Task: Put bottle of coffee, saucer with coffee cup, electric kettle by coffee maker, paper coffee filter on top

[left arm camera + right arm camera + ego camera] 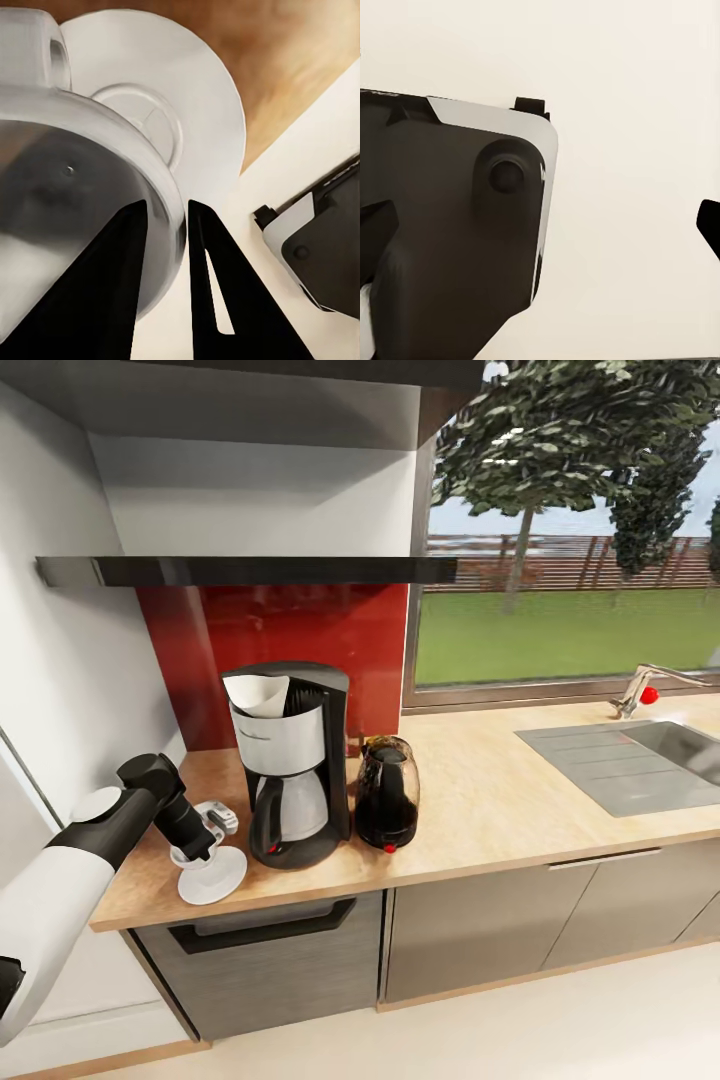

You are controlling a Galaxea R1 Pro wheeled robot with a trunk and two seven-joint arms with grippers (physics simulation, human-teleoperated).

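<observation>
The coffee maker [292, 765] stood on the countertop [500, 800] in front of the red backsplash [330, 630], with the white paper coffee filter [256, 692] sitting open in its top. Just beside it, on the side toward the sink [650, 755], stood the electric kettle [387, 793], its red switch facing the counter's front edge. Above the backsplash ran the thin black kitchen shelf [280, 570].

On the coffee maker's other side, near the counter's front edge, the white saucer [222, 875] lay flat on the wood. The left arm reached over it, and the left gripper [197, 847] was at the coffee cup [82, 195]. In the left wrist view the cup's rim passed between the two dark fingers [210, 300], one inside the cup and one outside, so the jaws were clamped on its wall. The cup was over the saucer, its handle pointing away from the fingers (whether its foot was resting on the plate or hanging just above it, I could not tell).

The right wrist view showed pale floor and part of the robot's own dark and grey body [457, 225]; of the right gripper [708, 223] both dark fingertips showed, one at each side edge of the picture, so its jaws were open.
</observation>
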